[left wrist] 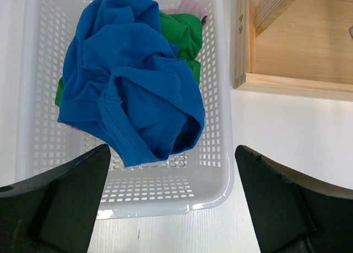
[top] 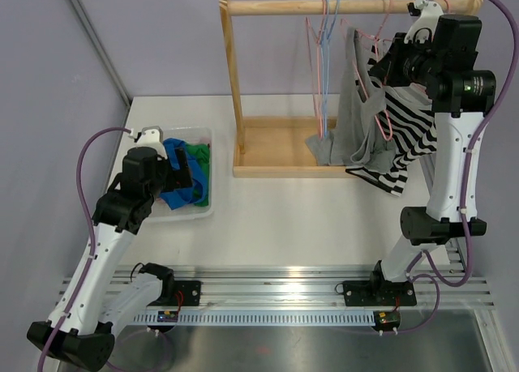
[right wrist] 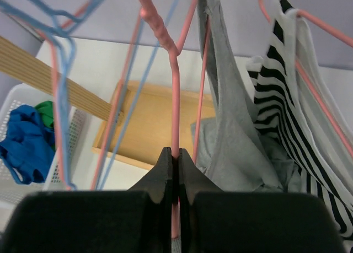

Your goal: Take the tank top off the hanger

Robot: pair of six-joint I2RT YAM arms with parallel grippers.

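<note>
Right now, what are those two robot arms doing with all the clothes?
The right end effector is shut on the wire of a pink hanger at the wooden rack. A grey tank top appears to hang from that hanger, not off it yet, beside a striped top. The left end effector hovers open above a white basket holding a blue garment and a green garment.

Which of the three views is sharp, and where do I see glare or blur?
Top external: even light, soft shadows, mild glare on the metal rail. Left wrist: blue garment and basket sharp. Right wrist: blue hanger near the lens blurred; the right gripper, shut on the pink hanger, is dark.
</note>
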